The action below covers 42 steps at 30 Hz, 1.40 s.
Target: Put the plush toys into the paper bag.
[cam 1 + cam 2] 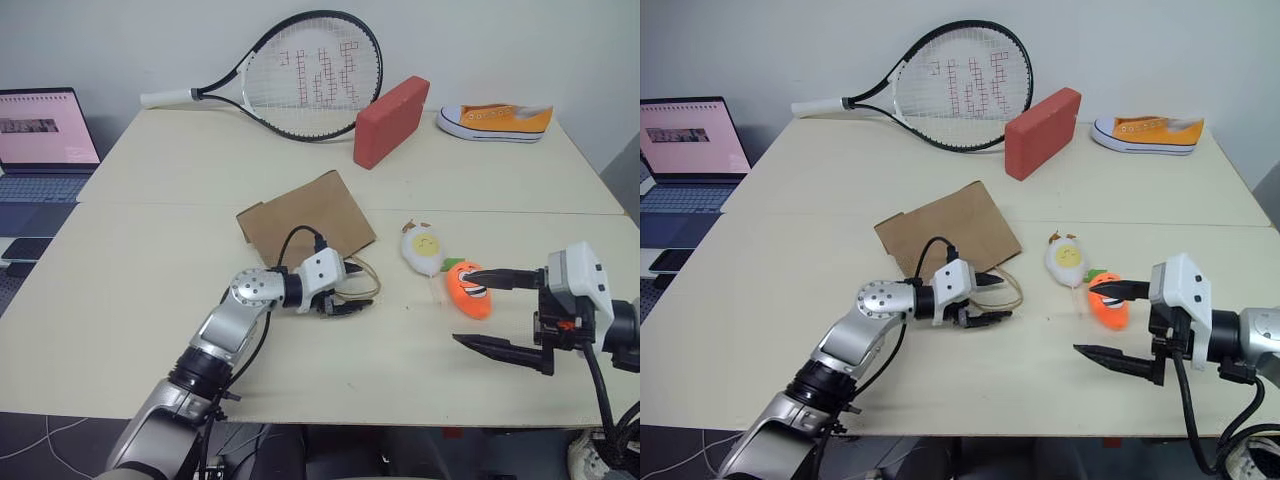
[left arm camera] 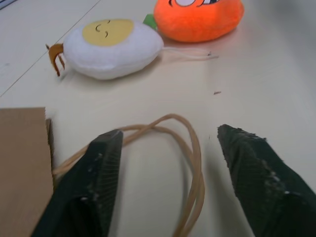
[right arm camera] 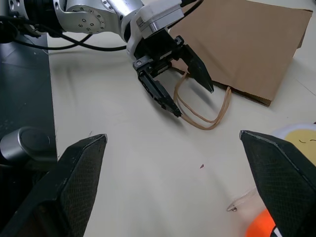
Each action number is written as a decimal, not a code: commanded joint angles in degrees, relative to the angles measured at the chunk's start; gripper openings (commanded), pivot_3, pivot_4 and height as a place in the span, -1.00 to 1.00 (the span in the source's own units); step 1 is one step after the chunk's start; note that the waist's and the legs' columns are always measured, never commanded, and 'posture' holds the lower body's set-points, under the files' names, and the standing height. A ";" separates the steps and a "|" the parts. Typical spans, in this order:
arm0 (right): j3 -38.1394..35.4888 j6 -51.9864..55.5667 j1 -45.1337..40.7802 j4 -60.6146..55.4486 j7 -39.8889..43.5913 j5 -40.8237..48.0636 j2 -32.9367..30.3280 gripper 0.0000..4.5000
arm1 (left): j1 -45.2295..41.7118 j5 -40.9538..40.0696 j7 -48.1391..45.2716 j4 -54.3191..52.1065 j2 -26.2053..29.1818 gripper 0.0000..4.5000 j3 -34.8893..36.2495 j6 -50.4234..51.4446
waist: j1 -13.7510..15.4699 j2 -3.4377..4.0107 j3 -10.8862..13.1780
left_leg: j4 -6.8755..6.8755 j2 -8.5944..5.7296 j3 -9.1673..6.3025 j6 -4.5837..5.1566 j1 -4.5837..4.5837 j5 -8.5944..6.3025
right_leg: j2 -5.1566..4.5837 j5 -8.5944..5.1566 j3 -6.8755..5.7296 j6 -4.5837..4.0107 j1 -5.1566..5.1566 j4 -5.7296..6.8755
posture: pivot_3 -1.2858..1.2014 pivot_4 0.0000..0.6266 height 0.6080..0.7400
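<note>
The left gripper (image 3: 185, 81) lies low over the table (image 1: 150, 320), reaching sideways, fingers spread either side of the paper bag (image 1: 305, 215) handles — nothing grasped. The bag lies flat mid-table. The right gripper (image 1: 478, 310) hovers wide open near the front edge, beside the carrot (image 1: 468, 290) and egg toy (image 1: 423, 248).

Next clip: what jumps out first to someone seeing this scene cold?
The left claw, open, straddles the loop handles of the flat paper bag at mid-table. To its right lie the egg plush and carrot plush, beside the wide-open right claw.
</note>
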 commanded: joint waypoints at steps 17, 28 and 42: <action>0.05 -1.16 0.10 -1.94 -3.09 1.14 1.86 1.00 | -0.90 -3.94 -1.59 -1.45 -1.25 -0.91 4.42 2.98 | -0.03 0.00 0.00 | 0.37 0.00 -0.01 0.00 -0.10 0.00 | 0.00 -0.01 0.00 -0.02 0.05 0.00 | 0.03 -0.52 1.00; 1.75 -1.32 -1.05 -1.61 -3.88 1.03 2.22 1.00 | 0.91 -0.80 -2.61 -6.41 2.26 0.27 1.96 4.30 | -0.02 0.00 0.00 | 0.38 0.01 -0.01 0.00 -0.09 0.00 | 0.00 -0.02 0.00 -0.03 0.05 0.00 | 0.03 -0.52 1.00; 3.01 -0.46 -1.66 -2.99 -4.62 2.52 2.04 1.00 | -1.44 5.36 2.10 1.94 -2.37 -0.15 -0.21 -0.84 | 0.01 0.00 0.00 | 0.39 0.00 -0.02 0.00 -0.12 0.00 | 0.00 -0.01 0.01 -0.02 0.05 -0.01 | 0.03 -0.52 1.00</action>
